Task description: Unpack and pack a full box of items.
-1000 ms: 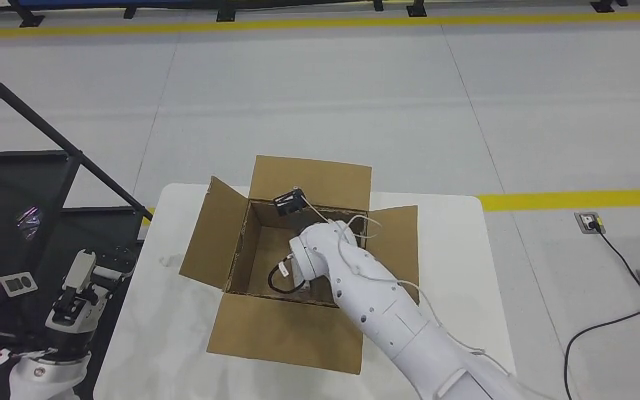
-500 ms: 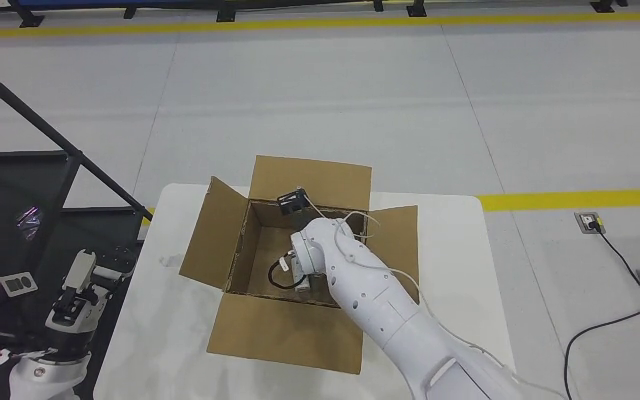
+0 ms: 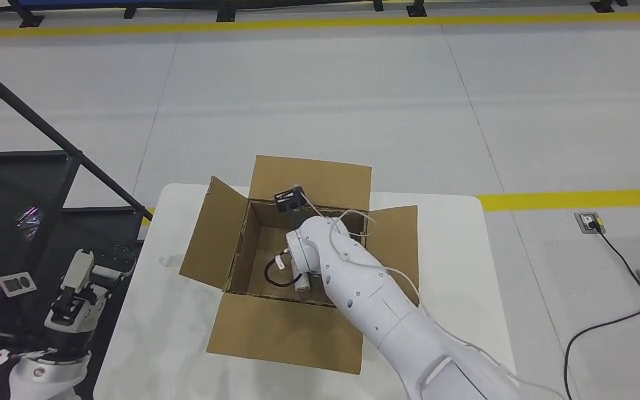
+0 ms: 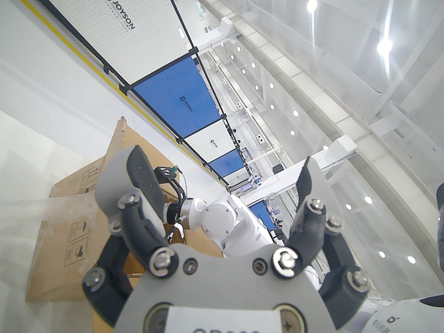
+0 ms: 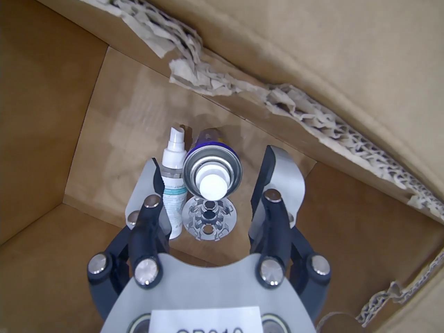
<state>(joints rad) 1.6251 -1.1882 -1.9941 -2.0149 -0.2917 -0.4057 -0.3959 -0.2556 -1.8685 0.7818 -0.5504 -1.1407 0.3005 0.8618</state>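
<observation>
Shift: the right arm (image 3: 345,285) has slid slightly across the opening of the box (image 3: 285,340) over the last second; the box and the left hand (image 4: 222,161) have stayed where they were.
Tabletop: smooth white tabletop (image 3: 450,260) with rounded corners, the box near its middle.
Room: pale grey floor (image 3: 320,90) behind the box, crossed by yellow lines (image 3: 560,200); blue and white wall panels (image 4: 173,98) and bright ceiling lights (image 4: 384,47) beyond it.
Box: brown corrugated cardboard, flaps folded outward, one inner edge torn and ragged (image 5: 222,77).
Contents: an aerosol can (image 5: 227,166) with a round metal top, white nozzle and blue band; just beside it a slim white spray bottle (image 5: 172,171).
Right side: the right hand (image 5: 211,160) is inside the box, fingers spread wide either side of the can, gripping nothing.
Left side: the left hand is well apart from the box, off the tabletop, spread wide and empty.
</observation>
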